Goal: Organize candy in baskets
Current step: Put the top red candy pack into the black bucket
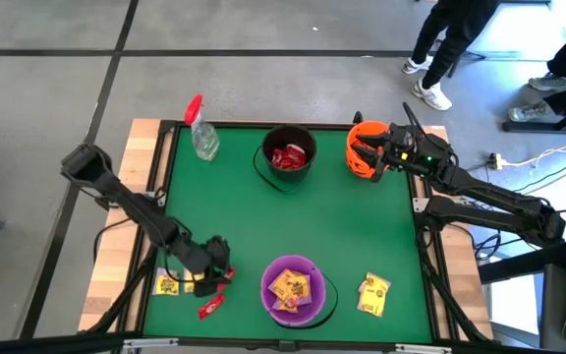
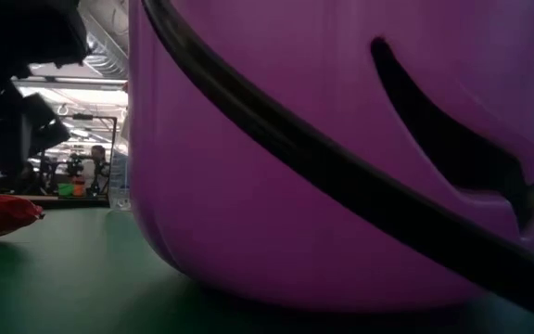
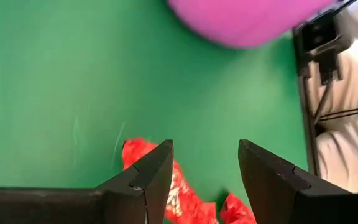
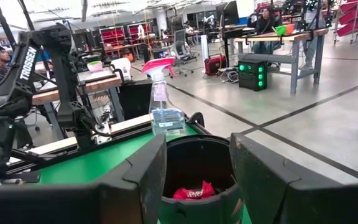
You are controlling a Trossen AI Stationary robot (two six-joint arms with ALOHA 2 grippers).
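While its spread fingers straddle a red candy packet at the lower left of the high view, the left gripper appears poised to pick, beside the purple bucket of yellow packets. Next it must drop and close. At upper right, the right gripper hangs parted and empty by the orange bucket, the black bucket holding red candy.

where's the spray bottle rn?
High view: the spray bottle lies at the table's far left corner, left of the black bucket, far from both grippers.
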